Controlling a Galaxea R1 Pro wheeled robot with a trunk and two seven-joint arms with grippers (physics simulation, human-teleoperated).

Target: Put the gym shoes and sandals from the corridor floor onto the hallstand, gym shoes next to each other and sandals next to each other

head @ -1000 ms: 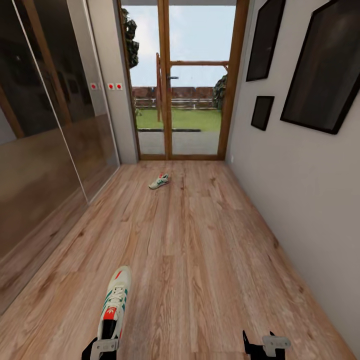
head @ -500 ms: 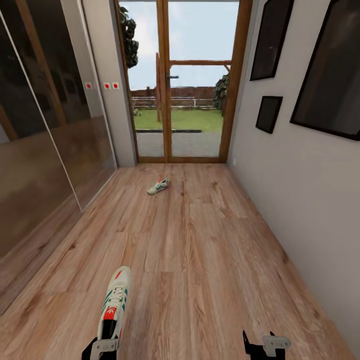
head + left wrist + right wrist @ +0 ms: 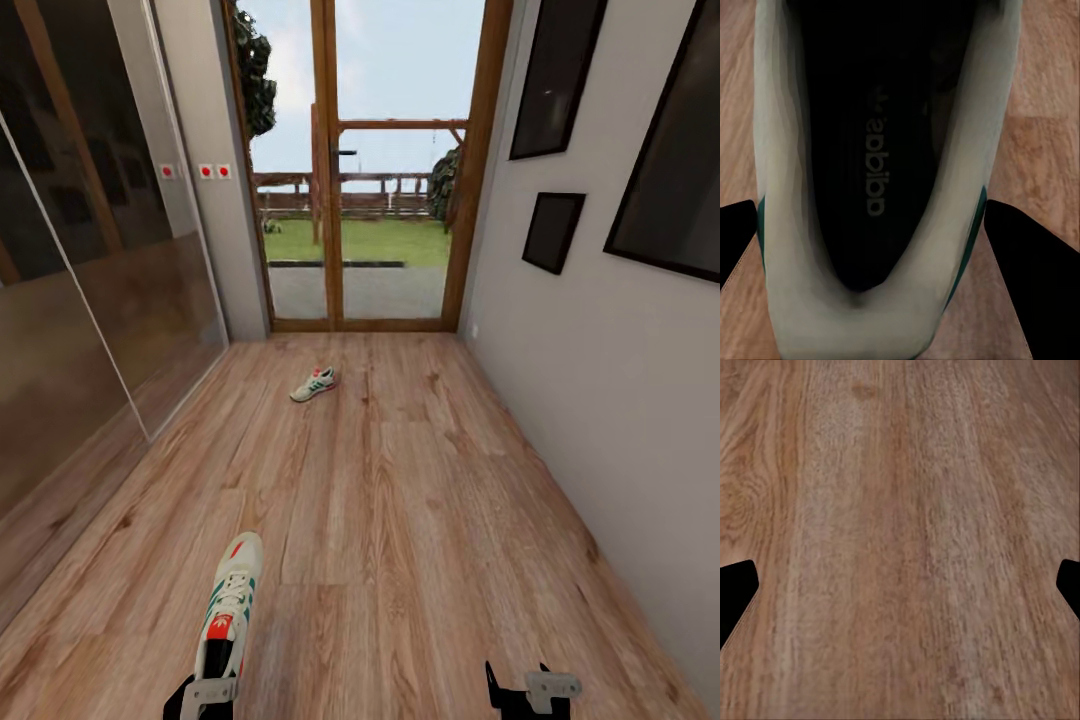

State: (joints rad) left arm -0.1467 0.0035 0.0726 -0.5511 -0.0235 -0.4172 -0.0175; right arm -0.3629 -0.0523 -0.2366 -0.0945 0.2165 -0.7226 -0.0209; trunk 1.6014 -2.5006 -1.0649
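One gym shoe hides left end effector's grip.

The corridor floor is lying open ahead to the glass door. A gym shoe is sitting near the door, left of centre. Mirrored panels and a picture-hung wall are hemming both sides.

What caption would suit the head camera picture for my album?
Left gripper carries one gym shoe down the corridor toward its mate lying by the glass door.
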